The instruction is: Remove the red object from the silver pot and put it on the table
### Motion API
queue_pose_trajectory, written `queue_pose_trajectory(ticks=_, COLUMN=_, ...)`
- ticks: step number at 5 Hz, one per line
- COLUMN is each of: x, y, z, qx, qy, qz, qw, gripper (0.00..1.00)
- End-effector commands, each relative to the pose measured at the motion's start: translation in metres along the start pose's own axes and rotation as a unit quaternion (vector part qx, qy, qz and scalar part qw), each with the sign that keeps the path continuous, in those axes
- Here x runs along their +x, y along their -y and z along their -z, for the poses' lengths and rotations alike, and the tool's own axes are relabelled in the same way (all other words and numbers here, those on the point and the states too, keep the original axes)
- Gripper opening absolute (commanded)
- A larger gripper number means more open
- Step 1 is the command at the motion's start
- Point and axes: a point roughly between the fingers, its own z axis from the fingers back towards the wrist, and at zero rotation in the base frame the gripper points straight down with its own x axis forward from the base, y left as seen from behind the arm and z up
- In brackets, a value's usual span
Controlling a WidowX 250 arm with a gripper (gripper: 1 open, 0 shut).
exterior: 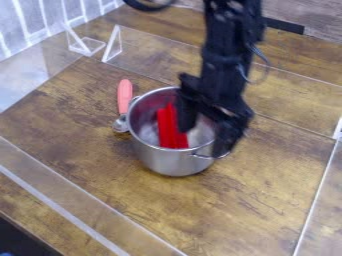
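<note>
Moving your gripper (209, 122), its jaws wide apart with nothing held, toward the block turns on one relation: the block lies image-left of the jaws, long axis running from the pot's far rim toward its near rim. Counted, largest first: one table (80, 125), its left edge beyond the utensil; one pot (175, 162); one utensil (124, 97) beside it; one red block (171, 130), inside the pot.

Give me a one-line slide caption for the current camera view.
Blurred black gripper over the silver pot holding the red object, on a wooden table.
</note>
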Motion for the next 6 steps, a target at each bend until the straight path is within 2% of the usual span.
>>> queue_pose_trajectory(ticks=1, x=0.002, y=-0.034, z=-0.017, qx=0.004, qy=0.042, qz=-0.068, qw=0.9968, gripper=1.0)
queue_pose_trajectory(ticks=2, x=0.011, y=-0.053, z=-0.006, qx=0.005, qy=0.051, qz=-0.113, qw=0.9923, gripper=1.0)
queue_pose_trajectory(ticks=3, x=0.007, y=-0.069, z=0.009, qx=0.001, qy=0.056, qz=-0.186, qw=0.981, gripper=1.0)
queue_pose_trajectory(ticks=4, x=0.005, y=-0.081, z=0.023, qx=-0.001, qy=0.054, qz=-0.228, qw=0.9722, gripper=1.0)
queue_pose_trajectory(ticks=6, x=0.0, y=-0.082, z=0.039, qx=-0.006, qy=0.052, qz=-0.288, qw=0.9561, gripper=1.0)
